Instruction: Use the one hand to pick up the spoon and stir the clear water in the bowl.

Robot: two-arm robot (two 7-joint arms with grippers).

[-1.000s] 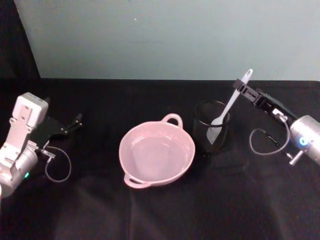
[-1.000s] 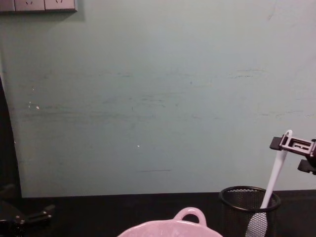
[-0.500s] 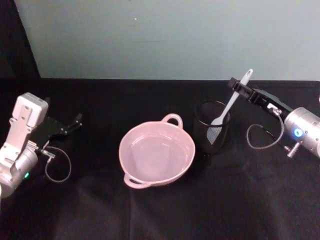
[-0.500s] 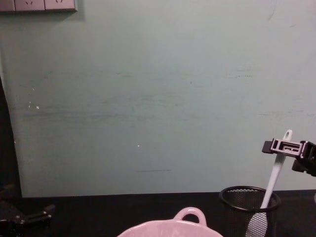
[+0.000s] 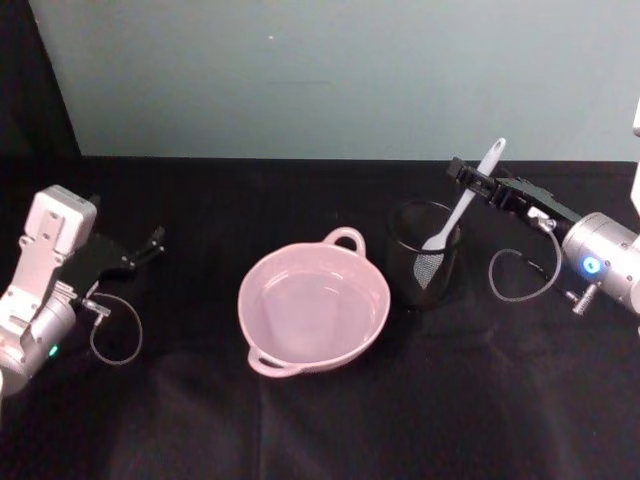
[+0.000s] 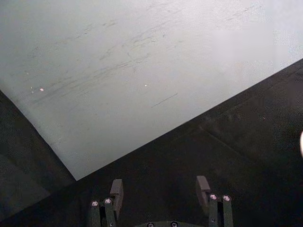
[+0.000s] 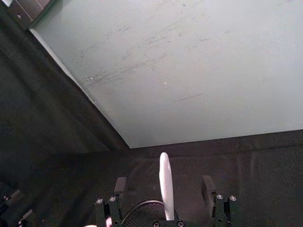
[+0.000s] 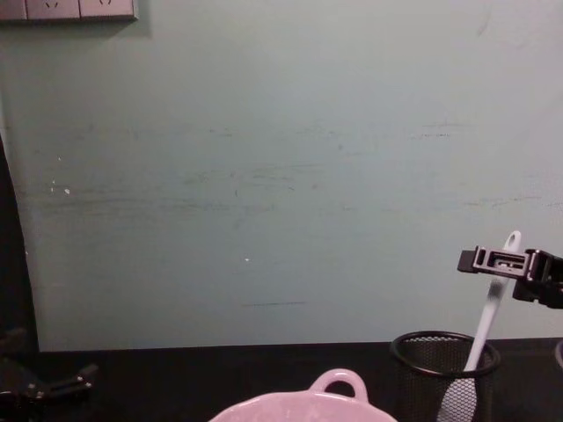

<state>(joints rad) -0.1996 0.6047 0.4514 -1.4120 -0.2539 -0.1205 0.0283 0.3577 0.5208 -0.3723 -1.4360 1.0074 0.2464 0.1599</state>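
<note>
Reaching in from the right edge of the black table [image 5: 330,420], the right gripper [image 5: 468,180] stretches level toward the white plastic spoon [image 5: 461,205], its silver wrist showing a blue glowing ring [image 5: 587,266]. The right wrist view has the spoon's handle between the two black fingers [image 7: 120,187], which stand spread on either side of it and clear of it, so nothing is gripped. A small white label [image 5: 541,213] on the gripper body is too small to read. The spoon leans in the black wire-mesh cup [image 5: 405,275], blade down, with the handle's holed end above the fingers. The pale pink bowl [image 5: 262,280] of clear water sits just beside the cup, on its left. The left gripper [image 5: 155,240] lies parked at the table's left side, fingers apart.
</note>
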